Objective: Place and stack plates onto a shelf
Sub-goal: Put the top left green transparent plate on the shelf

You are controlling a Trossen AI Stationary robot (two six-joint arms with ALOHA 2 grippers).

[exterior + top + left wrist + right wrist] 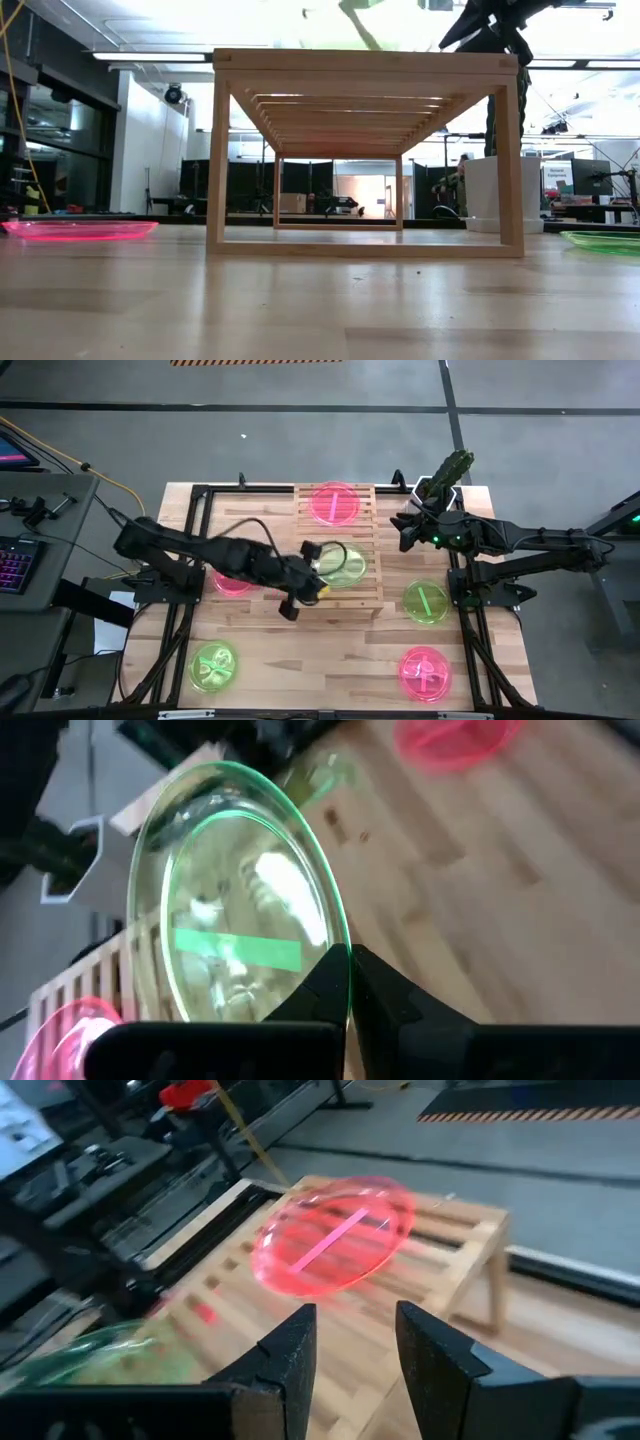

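The pale slatted shelf [362, 592] stands mid-table. A pink plate [335, 502] lies flat on its far end and also shows in the right wrist view [335, 1235]. My left gripper [322, 582] reaches in from the left and is shut on a green plate [343, 567], holding it over the shelf's near end. My right gripper [355, 1320] hovers open by the shelf's far right corner [403, 523] and touches nothing. Lying flat on the table are a pink plate [232, 582] partly under the left arm, a green plate [213, 665], a green plate [425, 602] and a pink plate [424, 670]. My left gripper pinches the green plate at its rim [338, 975], one finger on each face. The fingers [400, 1005] come from the table's near-left side, slanting. The plate is tilted on edge and lifted clear above the shelf top, with its green bar mark [238, 950] showing through.
A white pot with a cactus [447, 472] stands at the far right corner, behind my right gripper. Black frame rails [190, 550] run along both table sides. In the low view the shelf's open underside [340, 170] shows, with a pink plate [80, 228] left of it and a green plate [605, 240] right.
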